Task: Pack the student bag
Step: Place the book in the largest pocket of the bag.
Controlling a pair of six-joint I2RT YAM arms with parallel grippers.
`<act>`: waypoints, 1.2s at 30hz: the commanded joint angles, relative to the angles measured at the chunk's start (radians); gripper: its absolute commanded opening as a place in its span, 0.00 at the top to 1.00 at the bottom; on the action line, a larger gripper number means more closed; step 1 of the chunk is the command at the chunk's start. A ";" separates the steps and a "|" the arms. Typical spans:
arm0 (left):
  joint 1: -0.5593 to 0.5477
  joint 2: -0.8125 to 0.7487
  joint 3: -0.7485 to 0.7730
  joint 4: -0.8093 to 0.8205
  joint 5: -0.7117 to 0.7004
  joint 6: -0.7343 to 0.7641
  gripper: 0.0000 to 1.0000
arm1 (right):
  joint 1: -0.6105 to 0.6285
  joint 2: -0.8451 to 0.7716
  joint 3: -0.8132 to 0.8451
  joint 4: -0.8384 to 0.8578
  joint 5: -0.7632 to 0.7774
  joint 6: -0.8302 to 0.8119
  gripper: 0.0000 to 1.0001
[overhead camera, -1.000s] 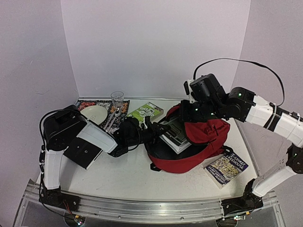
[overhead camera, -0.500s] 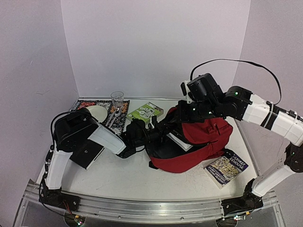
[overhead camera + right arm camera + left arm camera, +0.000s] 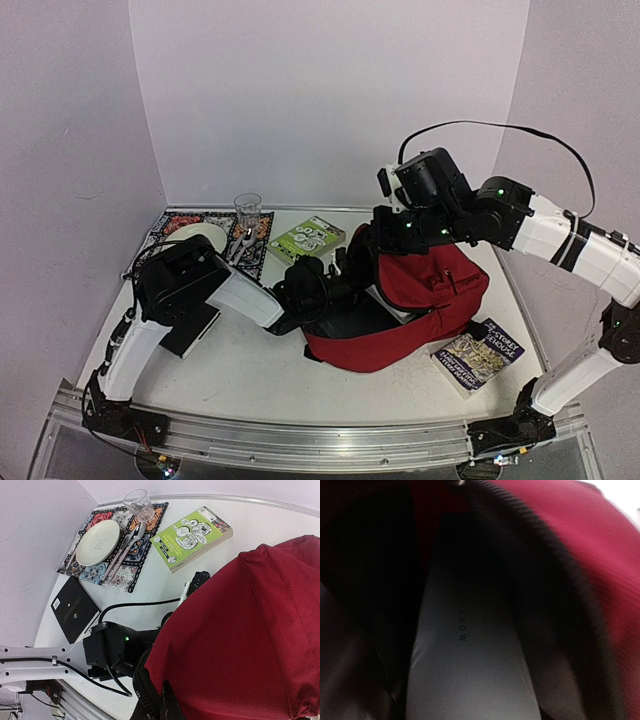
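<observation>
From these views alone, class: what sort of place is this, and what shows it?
Probably a robot lab cell: plain walls box in a white table, two arms are bolted to a metal rail, and the student bag and books look staged.

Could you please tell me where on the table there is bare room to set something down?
The widest bare patch is the near strip of table, between the student bag, the black notebook and the blue book. The far left, around the placemat and the green book, is crowded.
</observation>
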State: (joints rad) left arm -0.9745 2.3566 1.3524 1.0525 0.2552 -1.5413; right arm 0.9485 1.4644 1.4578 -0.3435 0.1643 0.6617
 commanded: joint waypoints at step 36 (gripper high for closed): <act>0.014 -0.402 -0.336 -0.347 -0.054 0.218 0.13 | -0.019 -0.011 -0.067 0.001 0.170 -0.041 1.00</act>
State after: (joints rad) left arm -0.9655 1.9945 1.0039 0.7594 0.2222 -1.3596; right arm 0.9298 1.4458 1.3865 -0.3393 0.3210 0.6393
